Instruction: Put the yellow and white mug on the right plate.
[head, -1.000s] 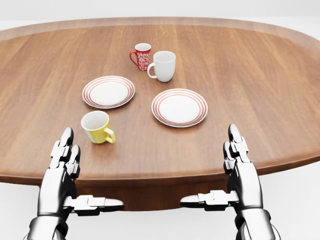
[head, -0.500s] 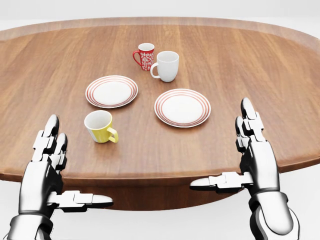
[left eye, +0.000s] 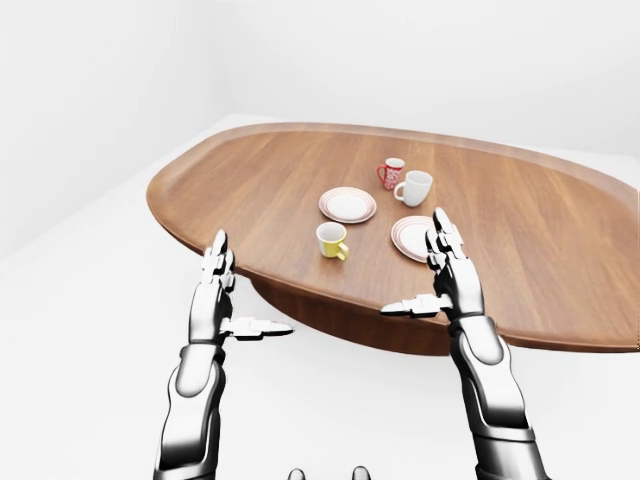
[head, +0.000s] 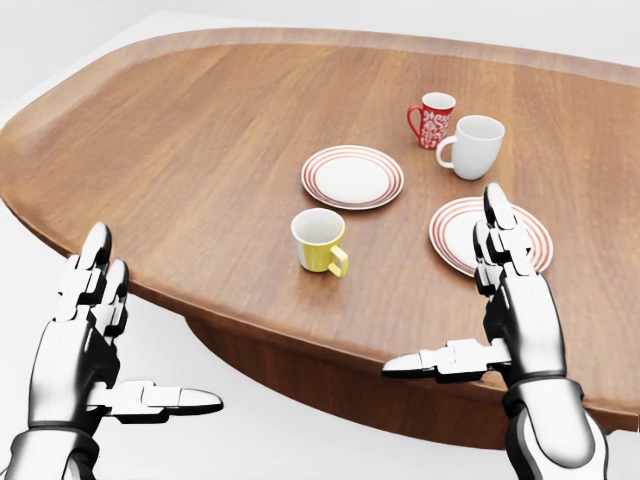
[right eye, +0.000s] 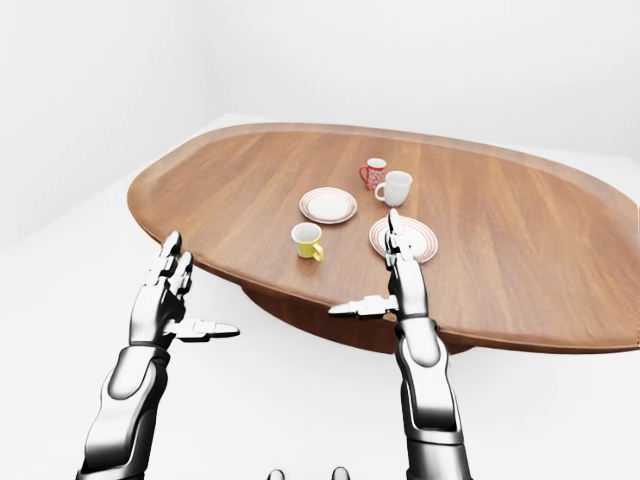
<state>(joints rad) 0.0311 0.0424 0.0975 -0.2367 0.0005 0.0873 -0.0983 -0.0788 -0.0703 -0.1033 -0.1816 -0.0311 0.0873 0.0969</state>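
The yellow and white mug (head: 320, 242) stands upright on the wooden table (head: 200, 150), its handle toward the lower right. The right plate (head: 455, 232), white with red rings, lies to the mug's right, and my right hand partly covers it in the head view. My right hand (head: 480, 320) is open, fingers up and thumb pointing left, over the table's near edge to the right of the mug. My left hand (head: 125, 335) is open and empty, off the table at the lower left.
The left plate (head: 352, 176) lies just above the mug. A red patterned mug (head: 432, 119) and a white mug (head: 474, 146) stand above the right plate. The table's curved edge (left eye: 300, 290) runs between my hands, with white floor around it.
The whole picture has shifted right, so the camera has moved or turned left. My right hand now overlaps the right plate in the head view. Both hands stay open.
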